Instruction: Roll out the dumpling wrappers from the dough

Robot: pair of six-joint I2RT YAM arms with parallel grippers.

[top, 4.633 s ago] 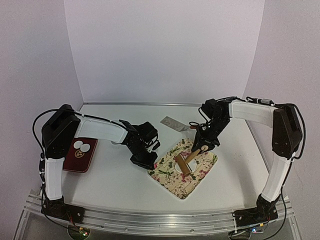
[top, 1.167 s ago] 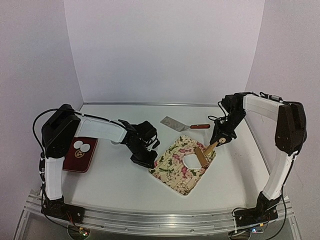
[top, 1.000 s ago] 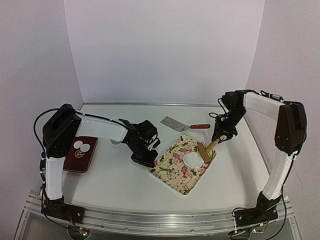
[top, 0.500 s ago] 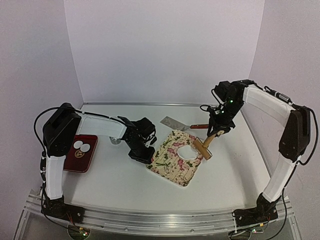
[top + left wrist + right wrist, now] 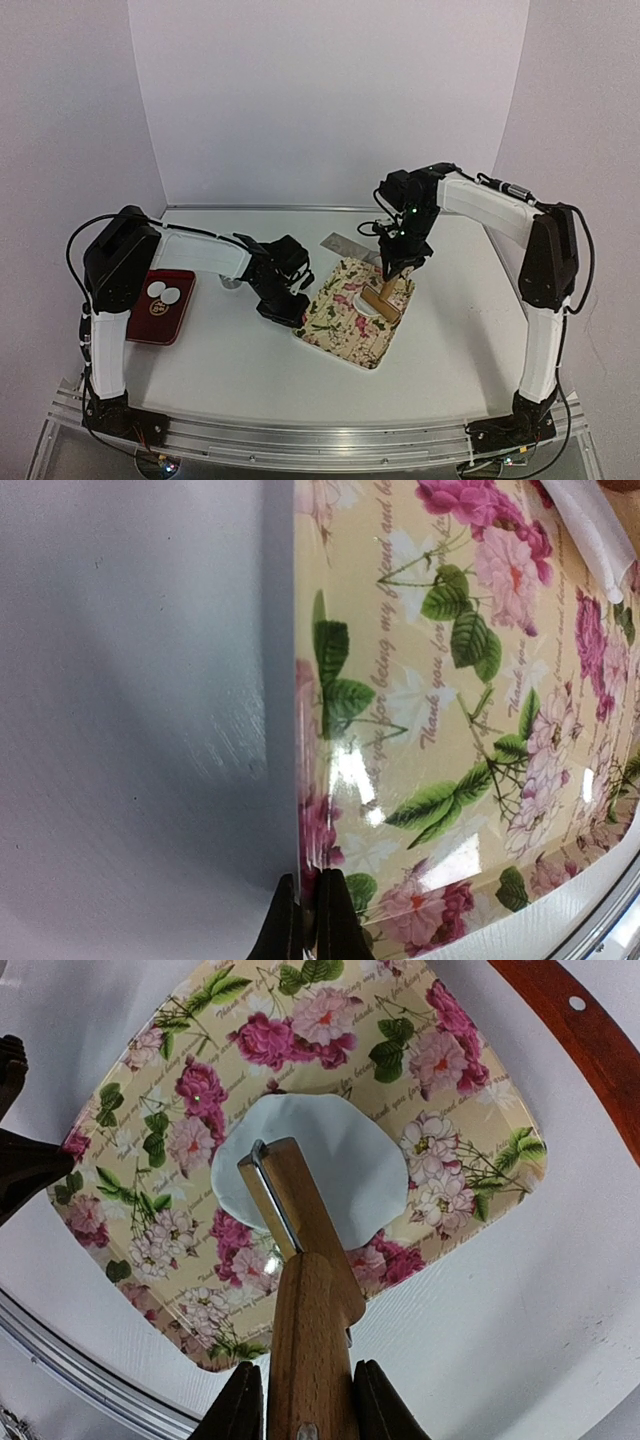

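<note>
A flattened white dough sheet [image 5: 360, 299] lies on the floral tray [image 5: 340, 335]; it also shows in the right wrist view [image 5: 340, 1160]. My right gripper [image 5: 394, 266] is shut on the wooden roller's handle [image 5: 310, 1360], and the roller head [image 5: 379, 304] rests on the dough. My left gripper [image 5: 287, 306] is shut on the tray's left rim [image 5: 305, 810], its fingers [image 5: 335, 925] pinching the edge. Two dumpling wrappers [image 5: 164, 293], small white discs, lie on a dark red board [image 5: 160, 318] at the far left.
A metal spatula [image 5: 340, 243] with a red-brown handle [image 5: 575, 1035] lies just behind the tray, partly hidden by my right arm. A small round metal object [image 5: 230, 283] sits by my left forearm. White walls close the back and sides.
My right gripper has carried the roller left, from the tray's right edge onto the dough. The tray has turned and shifted slightly left in my left gripper's hold.
</note>
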